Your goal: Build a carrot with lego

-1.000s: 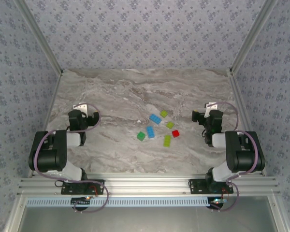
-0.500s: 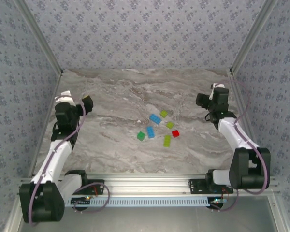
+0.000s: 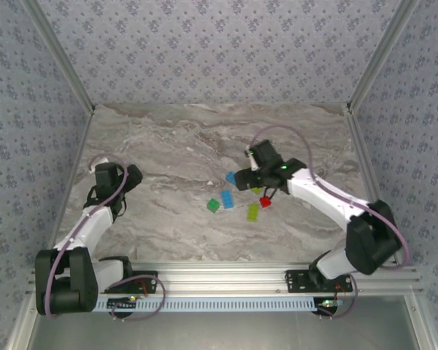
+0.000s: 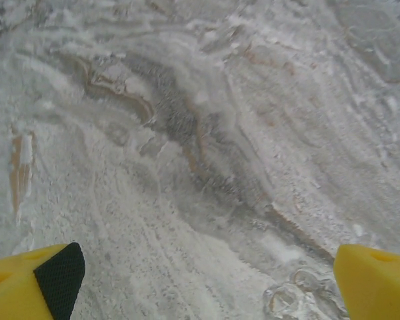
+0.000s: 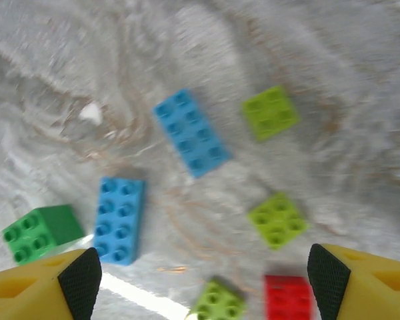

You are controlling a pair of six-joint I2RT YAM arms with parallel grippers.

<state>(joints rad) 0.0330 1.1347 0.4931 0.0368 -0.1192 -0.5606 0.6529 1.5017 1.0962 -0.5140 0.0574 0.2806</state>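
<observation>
Lego bricks (image 3: pixel 227 199) lie loose on the marble counter (image 3: pixel 168 146), a bit right of the middle. None are joined, so you have no carrot yet.

Your right end effector (image 5: pixel 205 279) hangs just above them. Its two yellow fingers (image 5: pixel 27 287) stand far apart and hold nothing. Your left end effector (image 4: pixel 200 283) is well apart from the bricks, over bare counter on the left side. It is wide open too, with nothing in it.

I think these bricks are very light, hard and smooth. They should not squash or break. They could skid on the shiny counter, or pop out if you pinch a corner. Take each one by two flat sides, low down, and leave the bumps on top free. Grab a long one across its short way.

From the right wrist you can see them all, bumps up. The far blue brick (image 5: pixel 191 133) is long and lies slanted. The near blue brick (image 5: pixel 119 220) is long too. The dark green brick (image 5: pixel 40 231) sits just beside it. Three lime bricks (image 5: pixel 271 112) are small and square. The red brick (image 5: pixel 288 297) is at the bottom edge, near one lime one.
</observation>
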